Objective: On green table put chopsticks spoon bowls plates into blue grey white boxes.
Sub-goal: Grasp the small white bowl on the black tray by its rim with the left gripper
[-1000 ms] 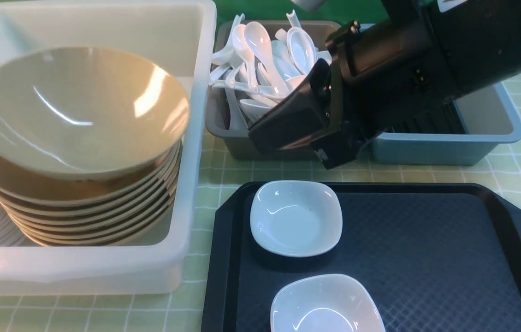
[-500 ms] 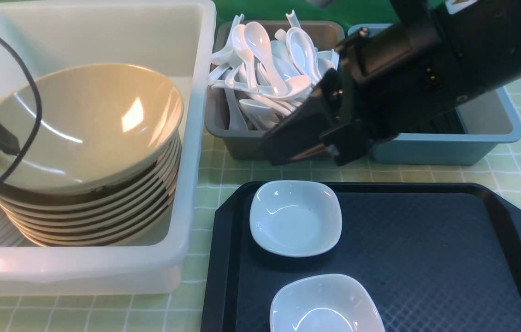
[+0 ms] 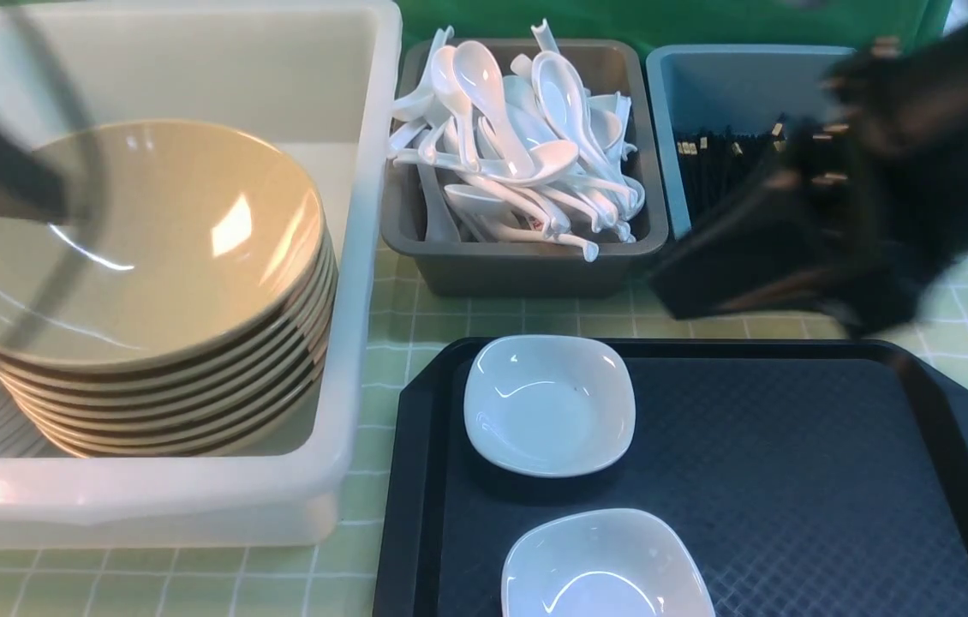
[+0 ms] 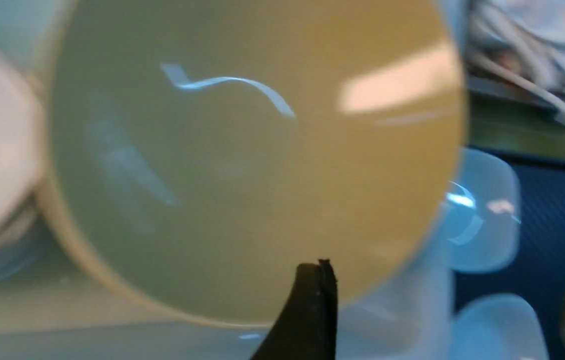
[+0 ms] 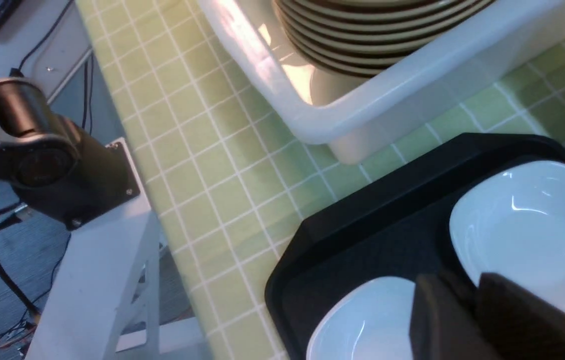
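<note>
While my left gripper [image 4: 451, 265] hangs wide open, empty, over the bowl stack [image 3: 141, 248] and I can't tell about the right gripper [image 5: 462, 290], the farther white dish [image 3: 548, 403] on the black tray [image 3: 792, 480] looks glossy, brittle: pinch its rim.

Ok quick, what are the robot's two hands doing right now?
Left gripper: open, holding nothing.
Right gripper: jaws close together, too blurry to tell.

3 boxes (white box [image 3: 364, 257], grey box [image 3: 527, 274], blue box [image 3: 707, 77]), 1 blk tray [image 3: 792, 480], 2 sq. dishes [image 3: 549, 404] [image 3: 606, 566].
</note>
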`<state>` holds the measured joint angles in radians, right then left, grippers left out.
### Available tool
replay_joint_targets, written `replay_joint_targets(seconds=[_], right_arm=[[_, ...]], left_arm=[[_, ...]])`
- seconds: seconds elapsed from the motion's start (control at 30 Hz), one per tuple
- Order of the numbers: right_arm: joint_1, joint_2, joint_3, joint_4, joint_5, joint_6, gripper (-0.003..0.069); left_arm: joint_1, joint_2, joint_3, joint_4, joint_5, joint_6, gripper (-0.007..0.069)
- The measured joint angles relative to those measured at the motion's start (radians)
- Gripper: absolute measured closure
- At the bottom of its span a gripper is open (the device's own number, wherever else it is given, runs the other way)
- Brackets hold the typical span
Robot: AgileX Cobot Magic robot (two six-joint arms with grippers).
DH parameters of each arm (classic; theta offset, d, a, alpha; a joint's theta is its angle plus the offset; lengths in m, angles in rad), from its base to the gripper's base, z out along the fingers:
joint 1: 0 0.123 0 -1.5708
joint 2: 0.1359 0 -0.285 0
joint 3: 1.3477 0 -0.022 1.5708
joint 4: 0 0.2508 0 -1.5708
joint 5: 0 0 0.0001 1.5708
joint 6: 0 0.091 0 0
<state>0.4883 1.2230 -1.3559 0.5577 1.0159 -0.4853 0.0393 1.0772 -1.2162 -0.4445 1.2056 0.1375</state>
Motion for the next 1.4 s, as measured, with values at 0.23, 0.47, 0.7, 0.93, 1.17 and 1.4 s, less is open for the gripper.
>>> replay_joint_targets(seconds=[0.23,0.47,0.7,0.93,1.17,1.4], right_arm=[[0.0,-0.108,0.072,-0.007,0.008,0.034,0.0541],[0.0,-0.148,0.125,-0.011,0.018,0.043,0.0531],[0.0,-0.186,0.13,-0.012,0.019,0.043,0.0522],[0.0,-0.205,0.13,-0.012,0.02,0.042,0.0515],[0.0,-0.205,0.13,-0.012,0.023,0.042,0.0508],[0.0,-0.205,0.13,-0.012,0.023,0.042,0.0502]], left_arm=[[-0.425,0.132,0.048,-0.142,-0.192,0.055,0.0048],[-0.635,0.509,-0.14,-0.052,-0.171,-0.013,0.0048],[-0.669,0.801,-0.374,0.198,-0.034,-0.209,0.0048],[-0.677,0.936,-0.394,0.309,-0.027,-0.276,0.0048],[-0.677,0.97,-0.395,0.341,-0.064,-0.299,0.0048],[-0.677,0.973,-0.397,0.419,-0.069,-0.344,0.0048]])
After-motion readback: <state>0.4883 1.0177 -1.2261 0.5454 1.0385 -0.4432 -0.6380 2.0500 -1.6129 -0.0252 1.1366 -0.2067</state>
